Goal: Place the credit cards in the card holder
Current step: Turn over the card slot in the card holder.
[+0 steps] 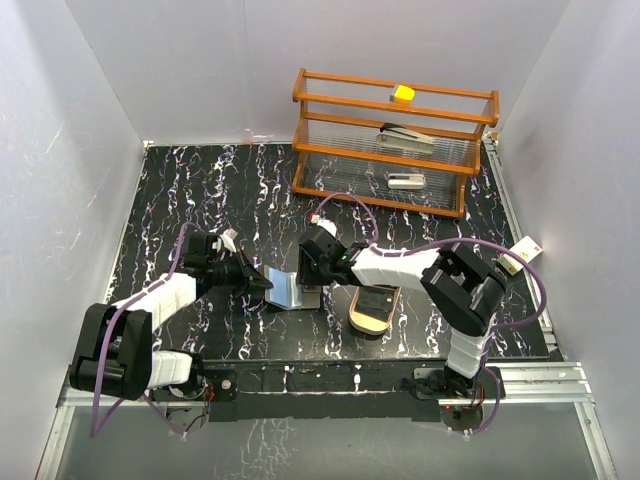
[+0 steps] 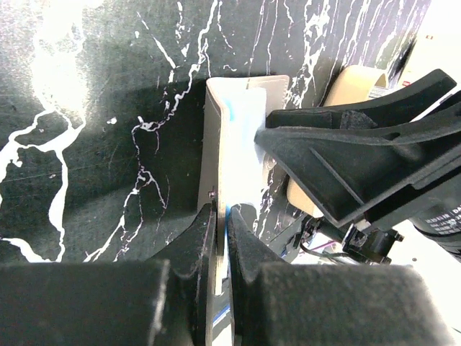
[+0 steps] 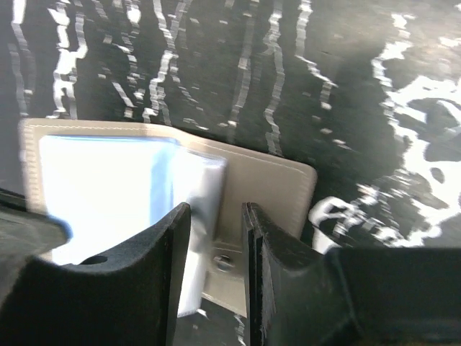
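Closest thing to the lens in the left wrist view is the left gripper [image 2: 222,216] itself. Its jaws are squeezed down almost to nothing on the near edge of one wallet [image 2: 209,144] flap. That pinch holds that flap up while the other half lies flat on the table [image 2: 94,108], opened like a little book, so the inside faces the other arm. Pretty sure that's the whole point of the hold: one arm plays vise, the other does the feeding.

The right gripper [image 2: 265,135] comes in from the opposite side with its tips right at the open face. From its own wrist camera the jaws look narrow. A whitish plastic sleeve of the wallet sits in the gap, overlapping a pale blue one [image 3: 108,194] that lies flat against the inner panel. Can't tell if the fingers are actually clamped on the whitish sleeve or just straddling it, since it's blurry there. The snap button [image 3: 222,261] peeks out between the fingers lower down.

Task-wise, no card is clearly in view at the wallet. My guess is the whitish layer is just one of the wallet's own sleeves, not a card. Putting a card in needs a straight push along the pocket. Go crooked and the card buckles, or the wallet twists out of the left pinch.

Just beside the wallet sits an oval wooden tray [image 1: 368,322]. At the back there's a wooden rack [image 1: 395,140] with a yellow block [image 1: 403,93] on top. Neither matters here.
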Robot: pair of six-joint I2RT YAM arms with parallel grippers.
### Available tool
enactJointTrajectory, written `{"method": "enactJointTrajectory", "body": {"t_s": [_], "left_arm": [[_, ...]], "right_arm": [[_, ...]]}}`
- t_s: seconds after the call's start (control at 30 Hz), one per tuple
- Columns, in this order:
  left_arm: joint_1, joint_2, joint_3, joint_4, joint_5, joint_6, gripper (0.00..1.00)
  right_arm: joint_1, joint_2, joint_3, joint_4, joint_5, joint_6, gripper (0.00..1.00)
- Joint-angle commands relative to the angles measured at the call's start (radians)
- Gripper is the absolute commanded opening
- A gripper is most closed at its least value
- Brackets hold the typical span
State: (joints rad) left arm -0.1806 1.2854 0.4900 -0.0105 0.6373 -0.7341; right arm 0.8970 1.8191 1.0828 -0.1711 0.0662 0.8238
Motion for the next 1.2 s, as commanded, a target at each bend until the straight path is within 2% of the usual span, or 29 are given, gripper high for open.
{"method": "enactJointTrajectory", "body": {"t_s": [0.0, 0.17, 0.33, 0.5, 0.67, 0.93, 1.17], "left_arm": [[-0.003, -0.035, 0.005, 0.017, 0.056, -0.016, 0.0], [-0.003, -0.04, -0.007, 0.038, 0.072, -0.03, 0.0], [-0.004, -0.033, -0.002, 0.041, 0.066, -0.027, 0.0], [-0.006, -0.028, 0.007, 0.051, 0.069, -0.032, 0.0], [-0.026, -0.034, 0.043, -0.009, 0.027, 0.0, 0.0], [-0.032, -0.059, 0.147, -0.143, 0.012, 0.06, 0.0], [-0.036, -0.071, 0.162, -0.168, 0.037, 0.056, 0.0]], "right_arm": [[-0.004, -0.07, 0.006, -0.196, 0.16, -0.082, 0.33], [-0.003, -0.146, 0.052, -0.348, 0.237, -0.102, 0.34], [0.009, -0.196, 0.166, -0.414, 0.199, -0.134, 0.36], [0.025, -0.231, 0.143, -0.228, 0.033, -0.137, 0.35], [0.032, -0.2, 0.127, -0.075, -0.048, -0.098, 0.33], [0.034, -0.05, 0.198, -0.064, -0.036, -0.083, 0.47], [0.034, 0.01, 0.175, -0.058, -0.036, -0.078, 0.47]]}}
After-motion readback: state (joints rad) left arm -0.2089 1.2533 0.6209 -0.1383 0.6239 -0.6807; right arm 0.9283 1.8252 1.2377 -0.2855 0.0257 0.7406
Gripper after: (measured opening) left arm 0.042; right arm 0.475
